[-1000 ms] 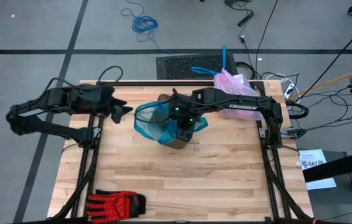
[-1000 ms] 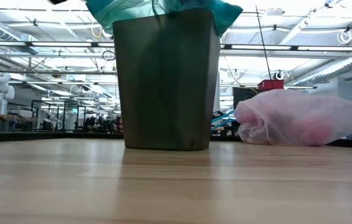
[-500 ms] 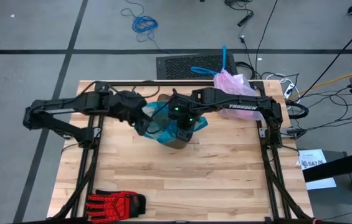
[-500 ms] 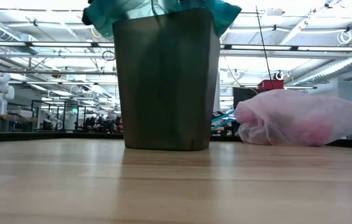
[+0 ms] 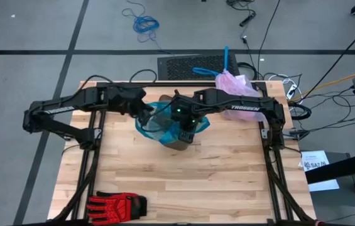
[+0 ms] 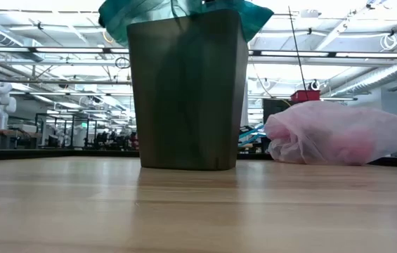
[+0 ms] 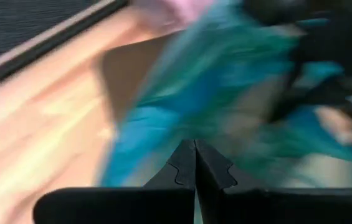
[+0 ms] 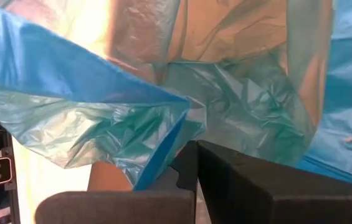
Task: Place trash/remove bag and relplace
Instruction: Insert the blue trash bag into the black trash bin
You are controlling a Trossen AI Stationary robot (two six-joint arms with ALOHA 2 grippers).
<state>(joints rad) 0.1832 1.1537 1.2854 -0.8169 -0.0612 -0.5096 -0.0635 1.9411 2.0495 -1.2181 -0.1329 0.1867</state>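
Both arms work the teal liner (image 5: 158, 122) over the bin (image 6: 184, 91): spread its edge evenly around the rim. Left gripper (image 5: 147, 112), fingers together, is empty above the liner, having come in from the desk's (image 5: 164, 182) left; right gripper (image 5: 186, 133) stays clamped on it. The pink bag (image 5: 235, 85) lies at the desk's far right edge

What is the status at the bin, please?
Left gripper shut above, right gripper shut at teal plastic liner. Pale pink plastic bag set aside. Nothing blocking.
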